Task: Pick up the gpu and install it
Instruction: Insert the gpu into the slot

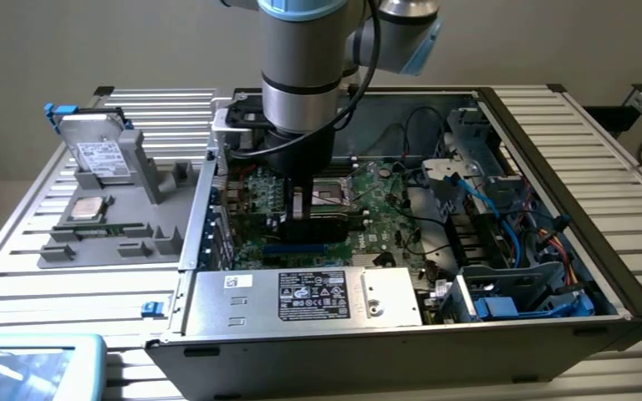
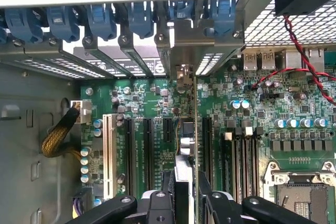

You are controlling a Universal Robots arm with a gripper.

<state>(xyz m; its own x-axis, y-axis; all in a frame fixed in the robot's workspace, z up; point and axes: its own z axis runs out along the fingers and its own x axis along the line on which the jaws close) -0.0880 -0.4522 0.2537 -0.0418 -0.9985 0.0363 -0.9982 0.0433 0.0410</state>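
Pincer (image 2: pixel 186 195) clamped on the gpu (image 2: pixel 189 129). I hold it upright and edge-on inside the computer case (image 1: pixel 410 359), low over the motherboard (image 2: pixel 142 103) among the expansion slots (image 2: pixel 147 145). Judgement: keep the card vertical, bracket to the rear openings, and press evenly.

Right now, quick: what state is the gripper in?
Gripper: closed on the gpu, which is held edge-on above the motherboard.
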